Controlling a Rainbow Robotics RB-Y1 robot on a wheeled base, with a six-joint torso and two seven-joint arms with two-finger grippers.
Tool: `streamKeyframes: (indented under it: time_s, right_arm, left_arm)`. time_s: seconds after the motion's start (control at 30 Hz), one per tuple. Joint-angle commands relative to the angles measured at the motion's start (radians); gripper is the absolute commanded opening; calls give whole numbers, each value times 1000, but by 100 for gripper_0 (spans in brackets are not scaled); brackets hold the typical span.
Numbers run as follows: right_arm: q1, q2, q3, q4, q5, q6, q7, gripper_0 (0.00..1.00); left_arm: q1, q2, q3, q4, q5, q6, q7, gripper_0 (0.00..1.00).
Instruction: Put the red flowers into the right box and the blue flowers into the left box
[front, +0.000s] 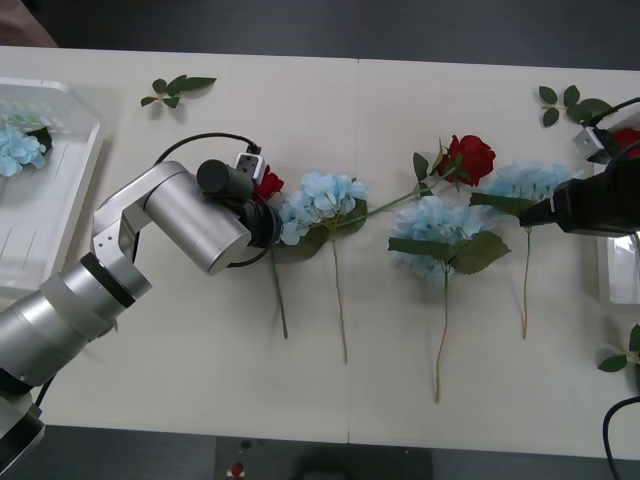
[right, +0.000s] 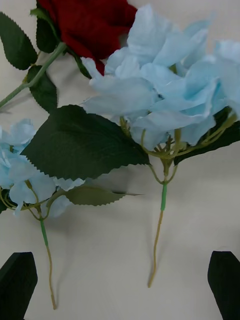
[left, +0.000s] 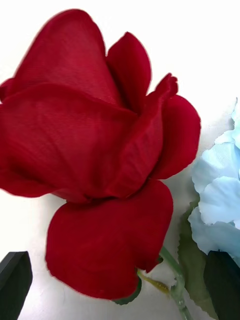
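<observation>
Hovering low over a red rose (front: 268, 183) at about nine o'clock of the flower row, the left tool (left: 120, 280) stands spread, its black fingertips flanking the bloom's base with nothing pinched yet. The risk is plain in the left wrist view: a blue hydrangea (front: 322, 203) lies touching that rose on its three o'clock side, with one fingertip (left: 222, 285) over its leaf and petals, so a closing pinch could catch blue petals along with the red bloom and carry both toward the wrong tray. The right tool (right: 120, 285) is likewise spread, poised above the stem of another hydrangea (right: 170, 95) at the three o'clock end of the surface (front: 200, 380); a second rose (front: 470, 157) lies just beside that cluster at its eleven o'clock, and a neighbouring hydrangea (front: 445, 232) spreads a broad leaf against it, so a lift may drag either one. The thin stem could also slip from a shallow grip. The left box (front: 85, 170) sits at the nine o'clock edge, holding one blue bloom; the right box (front: 606, 285) peeks in at three o'clock.
</observation>
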Motion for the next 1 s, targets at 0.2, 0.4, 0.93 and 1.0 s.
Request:
streamKeyframes:
  time_s: [0.2,0.4,0.93,1.0]
  right_arm:
    - [51,8,58,-25,68,-71,50,100]
    - [67,8,130,-8,136,-154,60,100]
    - [67,10,226,138,151,-356,97,100]
    - [67,10,230,149,153,-372,100,100]
  left_arm:
    - [-48,-10,-43,1,-17,-9,5,100]
    - [-48,-14,-51,2,-22,-9,0,100]
    - [-48,-16,-56,10,-26,-7,3,61]
    - [-47,-16,-54,16,-25,-7,3,52]
